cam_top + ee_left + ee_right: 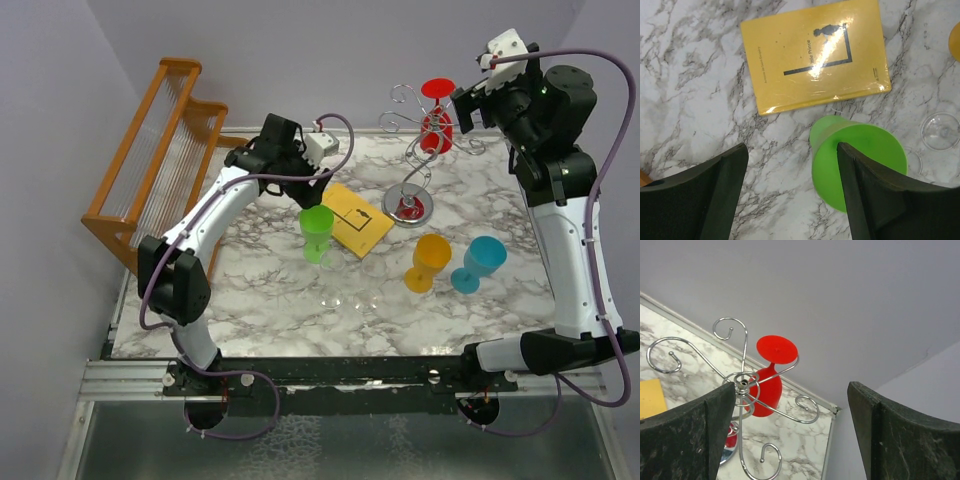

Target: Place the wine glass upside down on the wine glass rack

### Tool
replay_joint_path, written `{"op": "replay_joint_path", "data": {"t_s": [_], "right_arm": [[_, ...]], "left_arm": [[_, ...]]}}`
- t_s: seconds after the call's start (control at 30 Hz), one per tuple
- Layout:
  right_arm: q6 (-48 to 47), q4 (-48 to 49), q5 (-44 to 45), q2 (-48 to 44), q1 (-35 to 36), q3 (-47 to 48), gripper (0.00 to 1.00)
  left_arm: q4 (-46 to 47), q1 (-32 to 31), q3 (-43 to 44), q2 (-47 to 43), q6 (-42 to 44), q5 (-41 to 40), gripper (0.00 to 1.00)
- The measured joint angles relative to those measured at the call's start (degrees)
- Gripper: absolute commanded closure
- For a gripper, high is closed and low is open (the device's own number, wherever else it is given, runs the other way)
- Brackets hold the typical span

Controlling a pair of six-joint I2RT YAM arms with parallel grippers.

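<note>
The red glass (pixel 435 128) hung foot-up on the rack (pixel 408 208), stem upright; the right gripper (pixel 466 108), spread and empty, sat just right of the rack; the left gripper (pixel 791 150), spread over the green glass (pixel 865 140), was farther off.

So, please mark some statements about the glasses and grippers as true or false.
The red wine glass hangs upside down on the wine glass rack. True.
The right gripper is shut on the red wine glass. False: its jaws stand open and hold nothing.
The yellow book lies flat on the table beside the green glass. True.
The green glass hangs on the rack too. False: it is on the table, below the open left gripper.
</note>
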Motion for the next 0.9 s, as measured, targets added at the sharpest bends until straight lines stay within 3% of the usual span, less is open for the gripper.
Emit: {"op": "replay_joint_path", "data": {"t_s": [0.33,0.57,0.9], "right_arm": [[2.3,-2.6,-2.9,-0.1,0.0,-0.2,0.11],[2.7,-3.4,-3.7,-0.1,0.0,-0.2,0.13],[4.3,-4.3,-6.2,0.9,0.0,1.1,0.17]], "left_arm": [[-9.7,-2.4,6.4,9.0,3.0,-1.1,0.67],[-13.3,-2.8,8.0,10.8,4.3,-1.4,1.00],[-19.7,-2.8,17.4,10.1,9.5,-8.5,1.00]]}}
